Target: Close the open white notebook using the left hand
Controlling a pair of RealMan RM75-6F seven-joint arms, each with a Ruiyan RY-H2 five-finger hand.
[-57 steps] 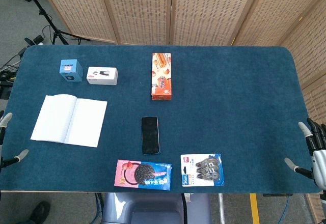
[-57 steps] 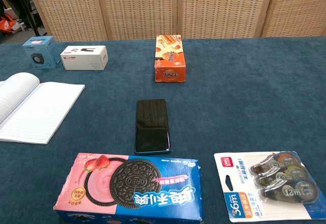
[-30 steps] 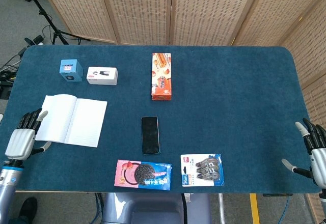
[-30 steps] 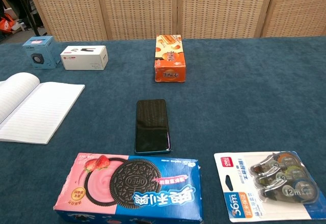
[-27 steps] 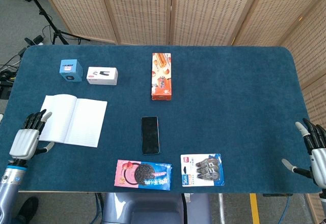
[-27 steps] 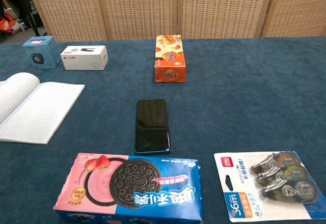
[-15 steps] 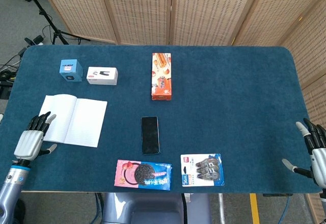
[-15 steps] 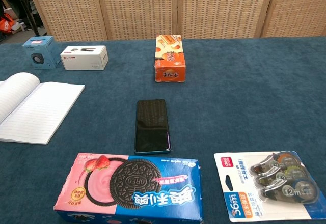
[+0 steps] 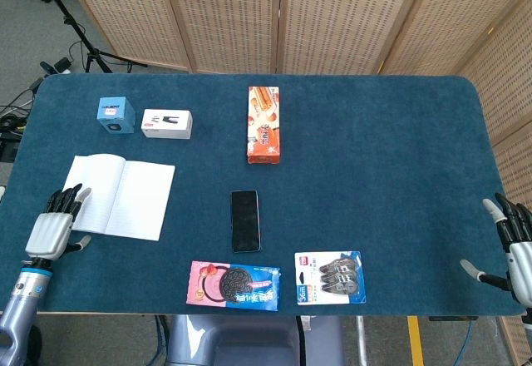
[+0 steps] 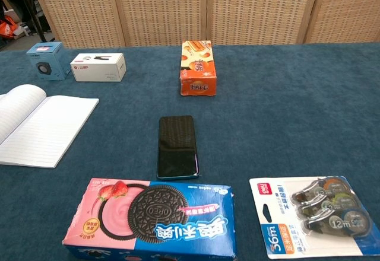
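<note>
The white notebook (image 9: 115, 196) lies open and flat on the blue table at the left, its lined pages up; the chest view shows its right page (image 10: 41, 127) at the left edge. My left hand (image 9: 53, 227) is down at table height over the notebook's near-left corner, fingers spread and pointing up-table, holding nothing. At the table's near-right corner my right hand (image 9: 511, 252) is open too, far from the notebook. Neither hand appears in the chest view.
A black phone (image 9: 245, 220) lies mid-table, an orange snack box (image 9: 263, 124) behind it. A blue cube box (image 9: 115, 115) and a white box (image 9: 166, 123) sit behind the notebook. An Oreo pack (image 9: 233, 284) and a correction-tape pack (image 9: 329, 277) line the front edge.
My left hand came down from above the table's left edge to the notebook's near-left corner, then shifted slightly right. The notebook and the right hand stayed put.
</note>
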